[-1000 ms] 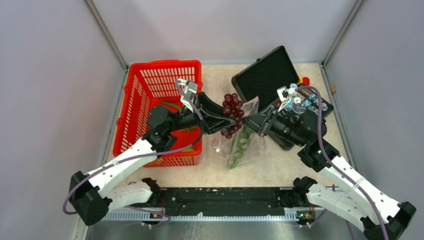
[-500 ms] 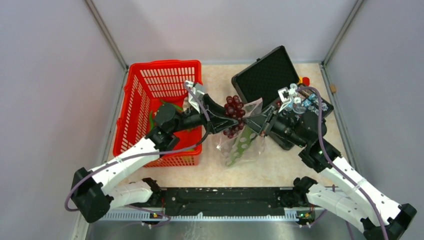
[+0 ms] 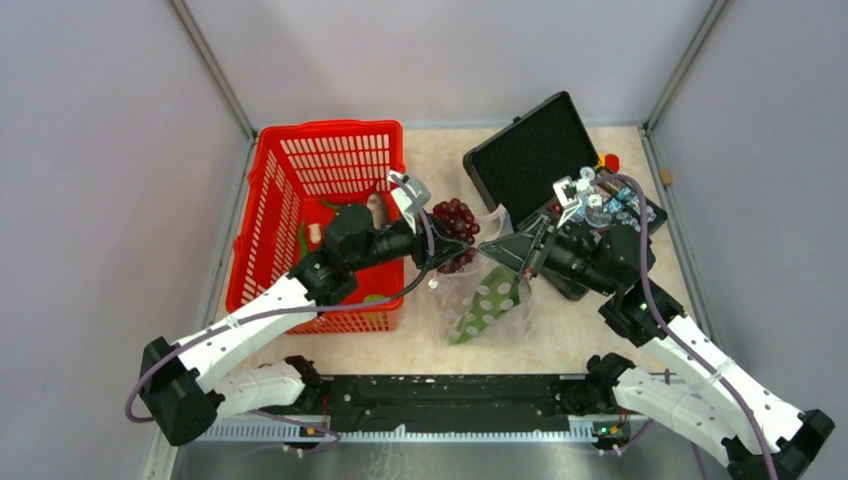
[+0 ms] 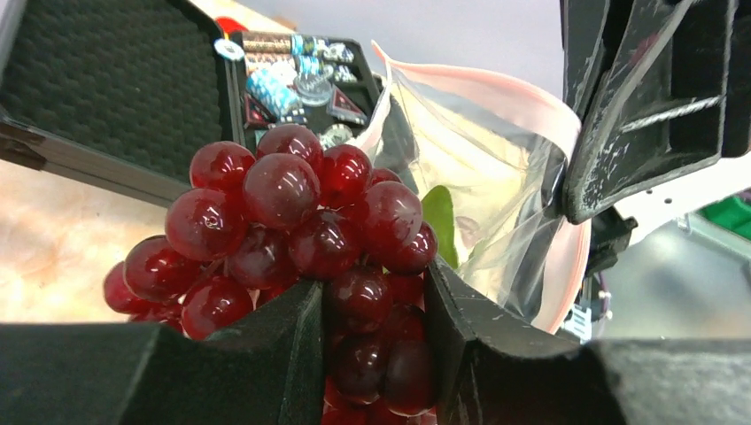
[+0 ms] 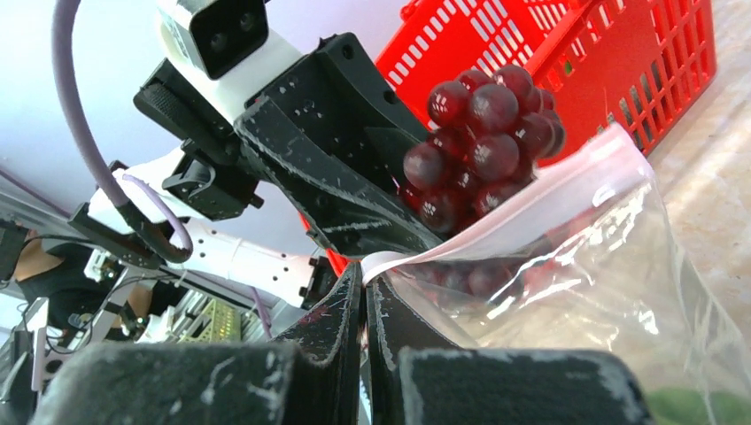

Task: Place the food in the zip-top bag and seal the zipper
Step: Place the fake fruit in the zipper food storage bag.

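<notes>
Left fingers (image 4: 248, 363) clamped on the dark red grapes (image 4: 292, 221) right at the dotted bag's (image 5: 602, 266) open mouth, right fingers (image 5: 332, 332) pinching its pink strip (image 5: 531, 204) up over the counter (image 3: 570, 335).

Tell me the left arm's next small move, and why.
Probably lower the left gripper a little into the zip-top bag before opening. It is shut on the dark red grapes, which sit at the mouth beside the pink zipper, and the right gripper pinches that strip, holding the mouth up.

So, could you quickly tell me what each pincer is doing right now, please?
Left pincer: closed on the grapes.
Right pincer: closed on the bag.
</notes>
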Controlling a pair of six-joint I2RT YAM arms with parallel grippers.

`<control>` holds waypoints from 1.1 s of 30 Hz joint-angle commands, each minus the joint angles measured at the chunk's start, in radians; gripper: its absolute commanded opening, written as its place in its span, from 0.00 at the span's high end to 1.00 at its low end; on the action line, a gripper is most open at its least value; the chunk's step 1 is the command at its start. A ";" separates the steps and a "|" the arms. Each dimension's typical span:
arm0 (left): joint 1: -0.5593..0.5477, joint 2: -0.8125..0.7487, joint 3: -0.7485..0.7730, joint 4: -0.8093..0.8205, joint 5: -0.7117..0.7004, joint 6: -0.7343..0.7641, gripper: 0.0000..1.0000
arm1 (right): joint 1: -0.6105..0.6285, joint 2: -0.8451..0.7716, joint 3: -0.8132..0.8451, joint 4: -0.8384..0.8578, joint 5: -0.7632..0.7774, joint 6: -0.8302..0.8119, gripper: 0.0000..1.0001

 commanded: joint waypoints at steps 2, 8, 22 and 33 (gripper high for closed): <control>-0.068 0.018 0.121 -0.152 -0.024 0.183 0.57 | -0.002 -0.010 0.063 0.106 -0.014 0.010 1.00; -0.172 0.057 0.225 -0.334 -0.069 0.351 0.57 | -0.002 0.000 0.060 0.112 0.045 0.020 1.00; -0.227 0.003 0.235 -0.393 -0.127 0.400 0.56 | -0.002 0.044 0.158 0.021 0.102 -0.112 1.00; -0.261 0.068 0.353 -0.555 -0.165 0.452 0.54 | -0.002 0.123 0.211 0.074 -0.032 -0.136 1.00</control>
